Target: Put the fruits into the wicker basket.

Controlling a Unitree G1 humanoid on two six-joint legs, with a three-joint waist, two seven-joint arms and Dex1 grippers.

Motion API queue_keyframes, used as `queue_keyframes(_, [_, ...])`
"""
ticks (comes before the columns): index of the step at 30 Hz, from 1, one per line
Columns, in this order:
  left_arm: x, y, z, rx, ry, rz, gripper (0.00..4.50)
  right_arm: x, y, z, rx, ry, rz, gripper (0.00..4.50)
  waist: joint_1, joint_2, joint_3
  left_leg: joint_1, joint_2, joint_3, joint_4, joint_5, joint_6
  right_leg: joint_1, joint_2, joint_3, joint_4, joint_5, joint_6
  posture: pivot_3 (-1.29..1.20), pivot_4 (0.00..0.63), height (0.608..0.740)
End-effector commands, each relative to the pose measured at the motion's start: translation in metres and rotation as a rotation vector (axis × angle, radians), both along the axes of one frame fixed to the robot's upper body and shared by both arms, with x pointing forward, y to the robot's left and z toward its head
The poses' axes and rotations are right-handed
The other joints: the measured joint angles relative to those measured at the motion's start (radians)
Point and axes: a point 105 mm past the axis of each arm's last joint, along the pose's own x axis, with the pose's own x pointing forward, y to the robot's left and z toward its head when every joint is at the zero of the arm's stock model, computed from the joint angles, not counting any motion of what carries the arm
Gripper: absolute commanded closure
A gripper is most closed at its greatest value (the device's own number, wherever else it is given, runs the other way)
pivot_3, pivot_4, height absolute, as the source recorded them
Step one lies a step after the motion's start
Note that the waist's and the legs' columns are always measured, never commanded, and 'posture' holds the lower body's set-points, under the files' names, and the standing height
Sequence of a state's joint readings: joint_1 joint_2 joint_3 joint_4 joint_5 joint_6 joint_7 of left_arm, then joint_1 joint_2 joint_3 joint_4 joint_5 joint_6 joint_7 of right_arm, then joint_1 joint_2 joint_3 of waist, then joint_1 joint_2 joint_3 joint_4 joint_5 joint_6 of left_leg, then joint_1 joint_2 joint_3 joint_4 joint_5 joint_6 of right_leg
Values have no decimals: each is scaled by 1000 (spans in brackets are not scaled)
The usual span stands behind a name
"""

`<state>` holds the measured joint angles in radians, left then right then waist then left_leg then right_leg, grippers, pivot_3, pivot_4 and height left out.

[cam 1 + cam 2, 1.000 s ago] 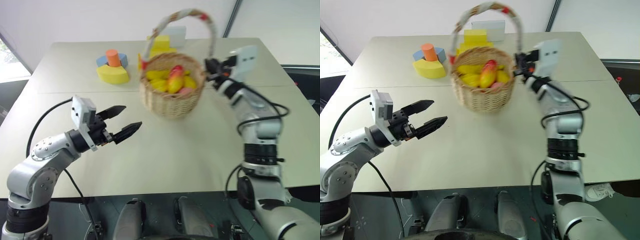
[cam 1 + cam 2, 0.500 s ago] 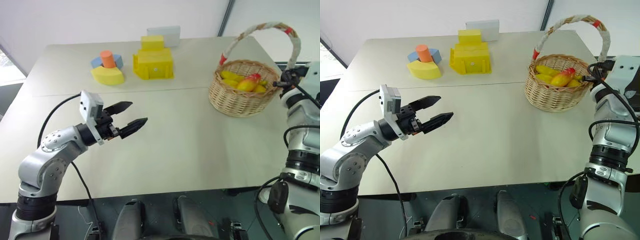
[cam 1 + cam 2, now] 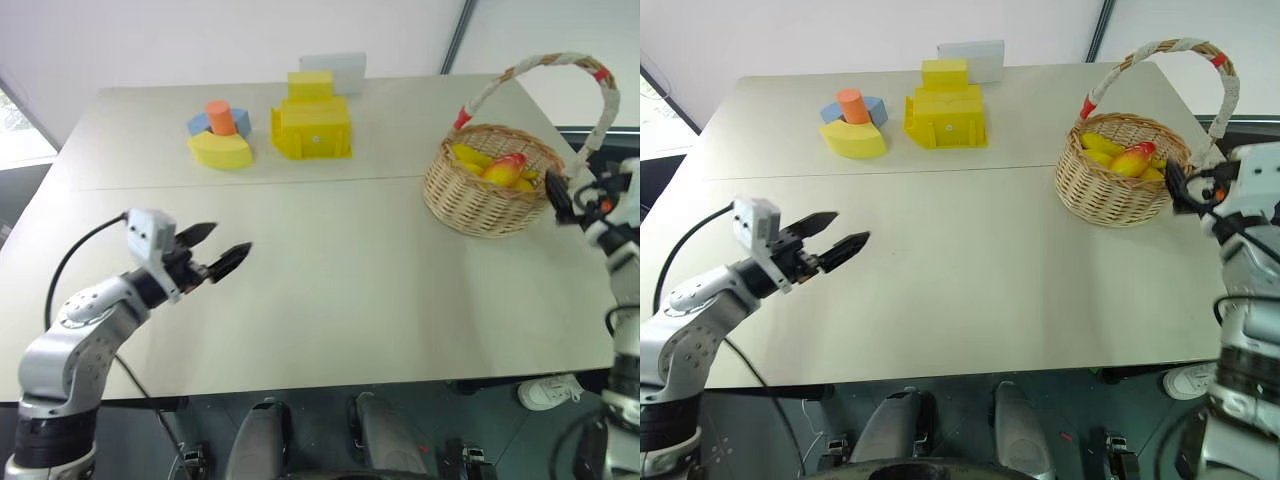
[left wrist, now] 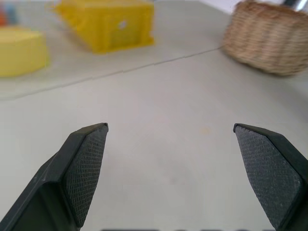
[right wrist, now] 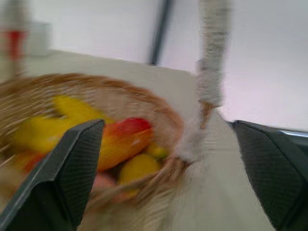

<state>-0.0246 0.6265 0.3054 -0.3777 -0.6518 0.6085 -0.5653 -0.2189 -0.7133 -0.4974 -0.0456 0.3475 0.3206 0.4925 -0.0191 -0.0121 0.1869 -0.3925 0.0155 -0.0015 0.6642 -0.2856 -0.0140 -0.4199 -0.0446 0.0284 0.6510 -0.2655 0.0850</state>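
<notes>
The left arm reached out low over the near left part of the table (image 3: 330,260), its gripper (image 3: 222,255) pointing forward and a little toward the middle, jaws wide apart and holding nothing. The right arm stood at the table's right edge with its gripper (image 3: 1180,187) aimed at the basket (image 3: 1110,190), just beside the wicker wall near the foot of the handle (image 3: 1160,48); its jaws were spread and gripped nothing.

The basket sat on the right side of the table, upright, with the fruits (image 3: 1120,158) inside: yellow pieces and a long yellow mango (image 5: 126,139) with a red end on top.

The right wrist view looked into the basket from close by, with the white-wrapped handle rising between the two fingers. The left wrist view showed bare tabletop between the finger pads (image 4: 86,168), with the yellow block house (image 4: 110,21) and basket beyond. The head views showed the orange cylinder (image 3: 220,116) on the far blocks.

No writing could be read
</notes>
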Motion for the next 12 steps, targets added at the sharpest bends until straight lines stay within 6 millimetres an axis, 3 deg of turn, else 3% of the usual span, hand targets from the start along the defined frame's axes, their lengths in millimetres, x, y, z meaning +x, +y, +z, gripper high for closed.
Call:
queue_keyframes(1, [-5, 27, 2, 25, -37, 91, 0, -19, 44, 7, -88, 14, 278, 82, 1, 0, 0, 1, 0, 0, 0, 0, 0, 1, 0, 0, 0, 0, 0, 0, 150, 740])
queue_keyframes(6, [-13, 50, -20, 36, -5, 188, 0, -42, 96, -24, -103, 155, 544, 82, 1, 0, 0, 6, 1, -1, 0, 0, 0, 8, 0, -1, -1, 0, -1, 0, 150, 740])
queue_keyframes(12, [-20, 44, -26, 24, -21, 166, 0, -34, 107, -42, -76, 180, 563, 82, 7, -1, 0, 6, 0, -2, 0, 0, 0, 9, -1, -2, -3, -1, -2, 0, 150, 740])
